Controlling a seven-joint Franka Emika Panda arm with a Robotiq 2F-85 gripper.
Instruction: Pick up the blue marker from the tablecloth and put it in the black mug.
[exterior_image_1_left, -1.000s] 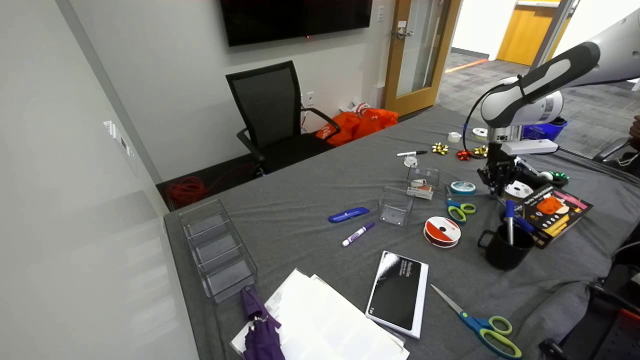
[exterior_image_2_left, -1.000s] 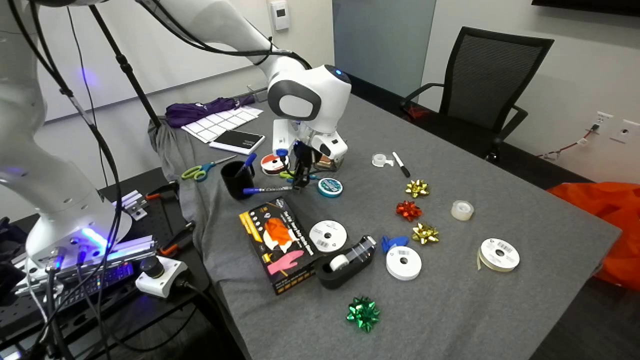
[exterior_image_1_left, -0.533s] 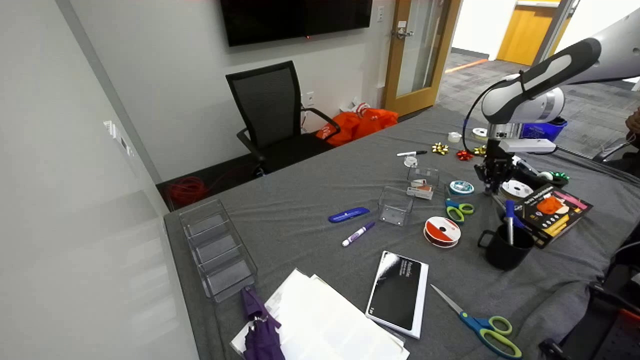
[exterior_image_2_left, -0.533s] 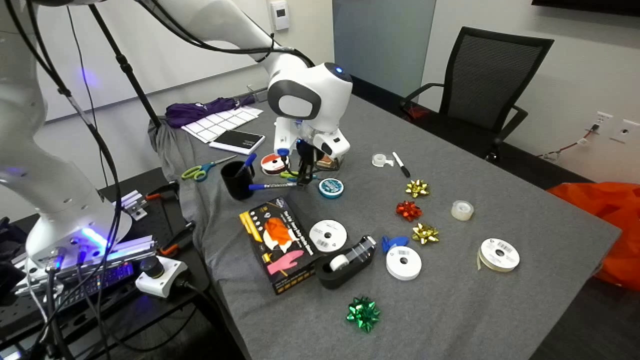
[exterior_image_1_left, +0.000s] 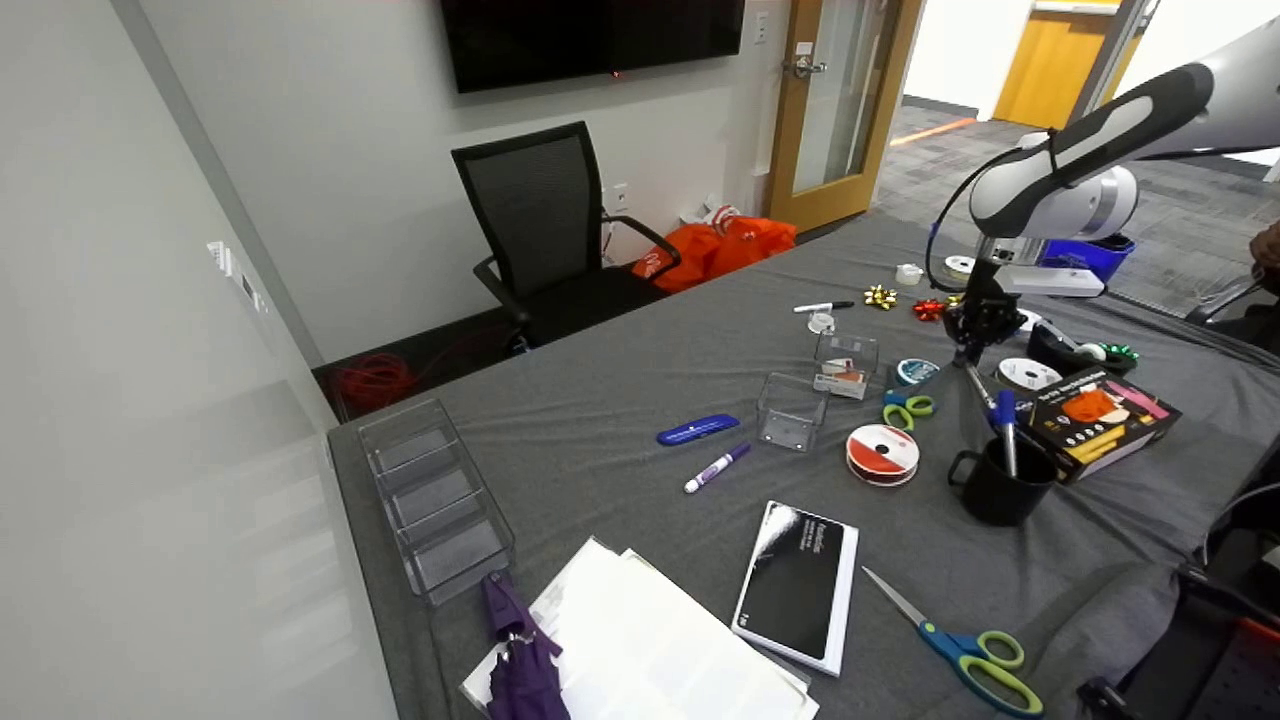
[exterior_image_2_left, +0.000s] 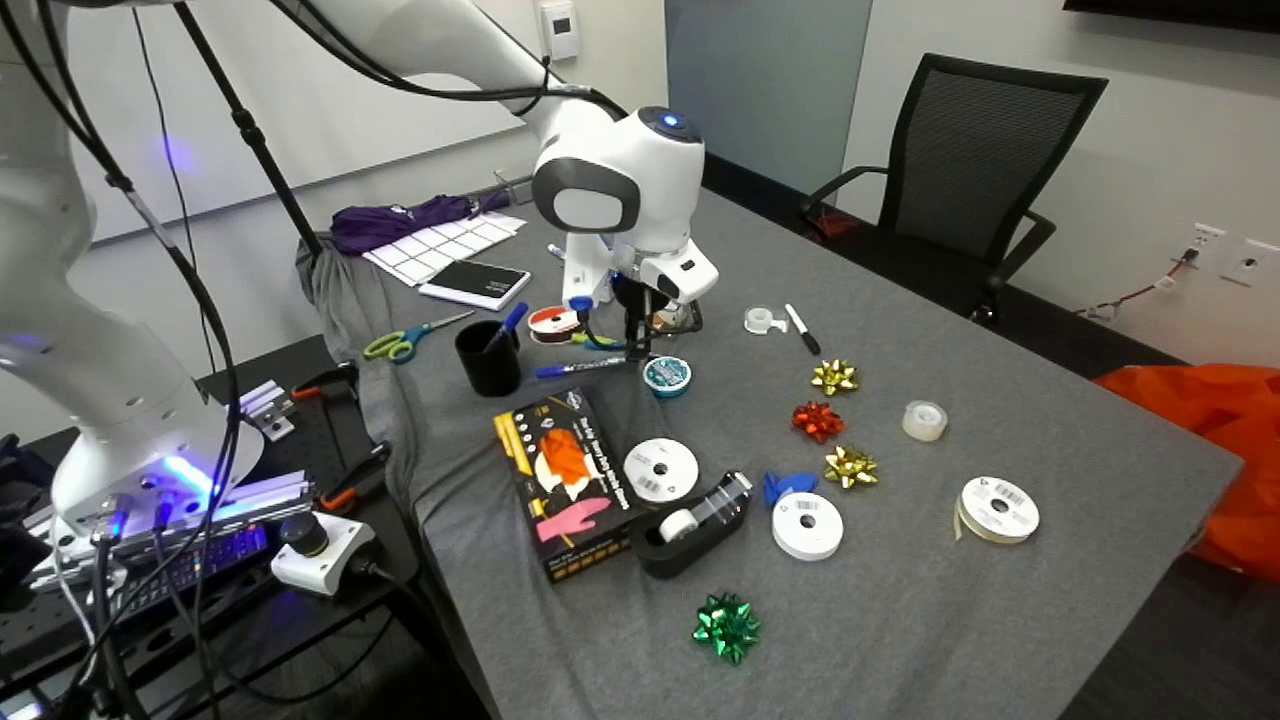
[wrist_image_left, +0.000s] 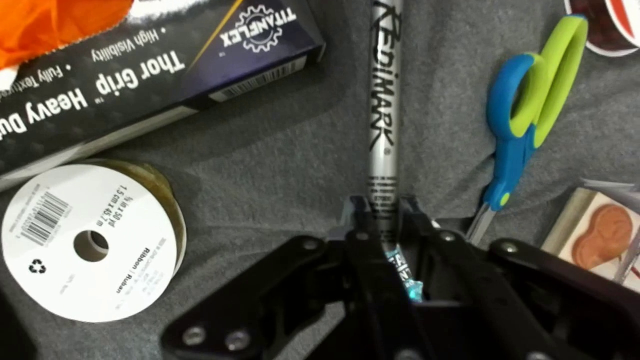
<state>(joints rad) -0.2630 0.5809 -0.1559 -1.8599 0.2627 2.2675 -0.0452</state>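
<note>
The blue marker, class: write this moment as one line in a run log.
jaws: closed on blue marker | black mug: upright, second marker inside | placement: not yet done

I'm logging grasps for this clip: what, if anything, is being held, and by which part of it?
The blue Redimark marker: the jaws pinch its silver barrel near the end opposite its blue cap.

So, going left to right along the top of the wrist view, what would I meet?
Black Thor Grip box → the silver barrel of the blue marker → blue-and-green scissors → red spool, cut off by the right edge.
</note>
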